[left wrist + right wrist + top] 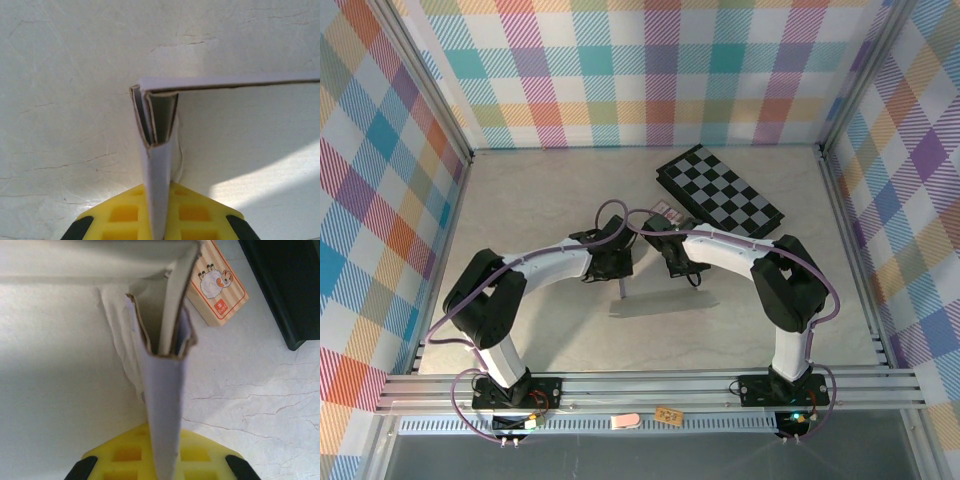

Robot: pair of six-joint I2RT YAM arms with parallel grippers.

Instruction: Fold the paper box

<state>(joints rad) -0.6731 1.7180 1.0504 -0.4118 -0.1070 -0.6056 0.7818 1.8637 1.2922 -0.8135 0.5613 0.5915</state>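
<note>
While each end is pinched by one arm, the box point(655, 303) is spanned left to right between them

At mid-frame in the top view the box is set just below the two grippers, with its long axis run across the picture. Its left end is held by the left gripper point(610, 262) and its right end by the right gripper point(680, 262), so neither arm is nearer. In each wrist view the yellow pads are seen closed tight on a doubled lavender end wall point(155, 190), which is stood on edge and run straight away from the jaws. A long wall point(235, 80) is carried off from it toward the other arm. Any coming fold is judged to turn on that shared axis: the ends would have to be moved together, or the box would be twisted. The board point(720, 190) is kept well apart at upper right
</note>
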